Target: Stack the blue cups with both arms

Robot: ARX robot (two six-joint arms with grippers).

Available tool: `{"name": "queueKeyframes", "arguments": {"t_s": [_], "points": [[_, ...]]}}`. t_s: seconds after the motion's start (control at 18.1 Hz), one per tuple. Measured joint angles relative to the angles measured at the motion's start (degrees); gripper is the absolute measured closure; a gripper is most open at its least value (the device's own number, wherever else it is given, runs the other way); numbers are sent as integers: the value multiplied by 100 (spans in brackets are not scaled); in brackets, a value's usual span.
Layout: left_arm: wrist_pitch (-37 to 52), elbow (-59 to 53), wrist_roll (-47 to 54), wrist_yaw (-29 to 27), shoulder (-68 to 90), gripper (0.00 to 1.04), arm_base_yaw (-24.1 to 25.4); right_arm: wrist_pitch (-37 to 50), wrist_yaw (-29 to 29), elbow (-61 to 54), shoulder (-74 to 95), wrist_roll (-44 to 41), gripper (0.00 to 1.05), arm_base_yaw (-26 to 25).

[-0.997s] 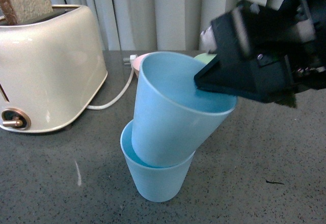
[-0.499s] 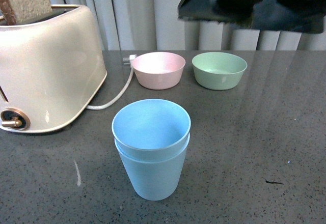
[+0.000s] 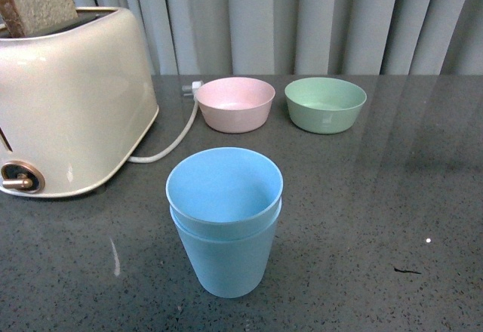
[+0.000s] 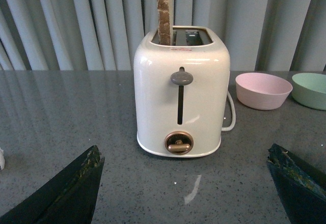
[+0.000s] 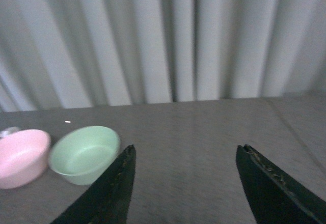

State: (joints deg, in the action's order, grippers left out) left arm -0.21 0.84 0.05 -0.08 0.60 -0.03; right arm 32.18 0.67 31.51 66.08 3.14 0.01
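Looking done: blue cups (image 3: 225,222) nested one inside the other, upright, on the dark table (image 3: 377,219) in front of the toaster (image 3: 68,98) and nearer the camera than the pink bowl (image 3: 235,103) and green bowl (image 3: 325,103). Inner cup rim sits just above the outer rim, roughly level.

Grippers: neither arm shows in front view. Left gripper (image 4: 186,183) fingers wide apart, nothing between them, pointed at the toaster. Right gripper (image 5: 183,183) fingers also spread, empty, above bare table w/ green bowl off to one side.

Risks, my read:
- Stack is tall and narrow w/ small base. Any arm sweep back across the middle could clip it and tip both cups.
- Inner cup may not be fully seated; can't tell from the rim gap alone. If it's only wedged, a bump could pop it crooked.
- Toaster cord (image 3: 170,145) lies near the stack, not touching. Dragging it would be trouble.

View diffs:
- Front view is the only one showing the cups; both wrist cams miss them entirely.
- Left wrist shows toaster front: lever, knob, bread slice (image 4: 164,12) sticking up. Front view gets its side, plus the knob and bread slice.
- Right wrist is blurry and shows only bowls + curtain.
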Motion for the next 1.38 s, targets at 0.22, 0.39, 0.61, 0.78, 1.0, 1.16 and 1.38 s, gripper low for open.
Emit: {"name": "queueKeyframes", "arguments": {"t_s": [0.22, 0.39, 0.61, 0.78, 1.0, 1.16, 1.38], "points": [[2, 0, 0, 11, 0, 7, 0, -861, -68, -1270, -1980, -173, 74, 9], [0, 0, 0, 7, 0, 7, 0, -1810, -83, -2046, -3342, -210, 87, -2], [4, 0, 0, 0, 0, 7, 0, -3421, -81, -3073, -5823, -271, 103, -2], [9, 0, 0, 20, 0, 7, 0, -3156, -52, -3073, -6485, -275, 103, -2], [2, 0, -2, -13, 0, 7, 2, -3270, -68, -3082, -6583, -280, 103, -2], [-4, 0, -2, 7, 0, 7, 0, -3261, -68, -3082, -6583, -280, 103, -2], [0, 0, -2, 7, 0, 7, 0, -3244, -68, -3082, -6583, -278, 103, -2]]}}
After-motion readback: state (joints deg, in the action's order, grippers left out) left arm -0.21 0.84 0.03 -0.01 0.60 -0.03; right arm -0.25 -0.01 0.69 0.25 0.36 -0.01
